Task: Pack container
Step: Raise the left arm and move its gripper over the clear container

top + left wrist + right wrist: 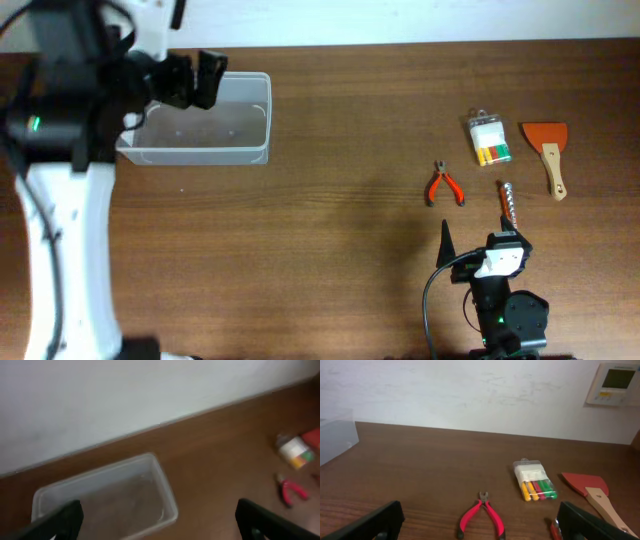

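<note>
Clear plastic, that is the container point(225, 130). From above it sits at the far left of the brown table point(330, 230), open side up, with its long side running left to right. The left gripper point(197, 82) hangs over its far long side, fingers wide apart and holding nothing. If it comes down there, it might bump the rim and shove the light tub. The right gripper point(477, 240) is wide apart and empty too, near the red pliers point(444, 186), screwdriver point(507, 204), bit box point(489, 140) and scraper point(548, 150) — all well apart from the tub, so a tool might slip out on the long trip. In the left wrist view the tub looks empty and lies slanted. The right wrist view shows only its corner at the left edge.
</note>
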### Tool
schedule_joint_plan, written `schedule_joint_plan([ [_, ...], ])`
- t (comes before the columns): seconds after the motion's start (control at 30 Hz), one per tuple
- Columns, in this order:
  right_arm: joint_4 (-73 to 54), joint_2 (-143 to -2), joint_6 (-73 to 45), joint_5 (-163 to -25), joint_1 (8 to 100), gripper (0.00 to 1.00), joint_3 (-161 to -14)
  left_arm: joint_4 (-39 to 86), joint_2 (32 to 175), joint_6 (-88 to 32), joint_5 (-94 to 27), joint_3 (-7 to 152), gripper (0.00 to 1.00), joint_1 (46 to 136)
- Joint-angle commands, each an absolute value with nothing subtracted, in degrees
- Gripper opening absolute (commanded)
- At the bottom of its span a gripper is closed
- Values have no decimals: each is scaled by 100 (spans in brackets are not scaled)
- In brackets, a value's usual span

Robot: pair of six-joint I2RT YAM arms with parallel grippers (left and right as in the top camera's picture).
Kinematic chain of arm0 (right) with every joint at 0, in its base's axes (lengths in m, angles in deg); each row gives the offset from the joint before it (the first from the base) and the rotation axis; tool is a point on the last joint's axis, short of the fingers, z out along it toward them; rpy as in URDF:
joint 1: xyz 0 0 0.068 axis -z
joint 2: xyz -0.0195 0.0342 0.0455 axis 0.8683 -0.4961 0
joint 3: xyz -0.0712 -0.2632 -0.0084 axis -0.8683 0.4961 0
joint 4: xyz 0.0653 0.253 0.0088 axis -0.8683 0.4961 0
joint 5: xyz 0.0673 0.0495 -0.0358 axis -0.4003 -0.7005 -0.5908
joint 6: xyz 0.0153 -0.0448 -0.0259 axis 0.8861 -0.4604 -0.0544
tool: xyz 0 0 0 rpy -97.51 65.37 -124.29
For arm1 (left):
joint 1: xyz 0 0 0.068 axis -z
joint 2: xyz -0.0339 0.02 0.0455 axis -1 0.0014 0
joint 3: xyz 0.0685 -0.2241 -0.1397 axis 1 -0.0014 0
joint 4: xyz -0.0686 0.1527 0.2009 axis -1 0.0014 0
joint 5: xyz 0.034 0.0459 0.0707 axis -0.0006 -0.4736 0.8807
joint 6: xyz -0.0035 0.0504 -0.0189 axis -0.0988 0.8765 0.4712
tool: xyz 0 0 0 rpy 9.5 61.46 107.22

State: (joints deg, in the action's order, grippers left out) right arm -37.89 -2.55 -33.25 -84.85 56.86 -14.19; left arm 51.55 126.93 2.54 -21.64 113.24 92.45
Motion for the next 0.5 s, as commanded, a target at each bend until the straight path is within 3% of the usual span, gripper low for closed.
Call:
schedule_joint_plan([
  [0.0,-3752,-218,-3349,-8415,5734,99,-1388,5441,13171,302,-1108,11940,99,9610],
  [0.2,-3752,-218,-3351,-8415,5734,99,-1388,5094,13445,140,-1580,11940,99,10049],
  [0.33,-3752,-218,-3349,-8415,5734,99,-1388,5166,13670,-1348,-547,11942,99,10357],
  [0.47,-3752,-218,-3349,-8415,5734,99,-1388,5330,14030,-1976,-1222,11940,99,10390],
])
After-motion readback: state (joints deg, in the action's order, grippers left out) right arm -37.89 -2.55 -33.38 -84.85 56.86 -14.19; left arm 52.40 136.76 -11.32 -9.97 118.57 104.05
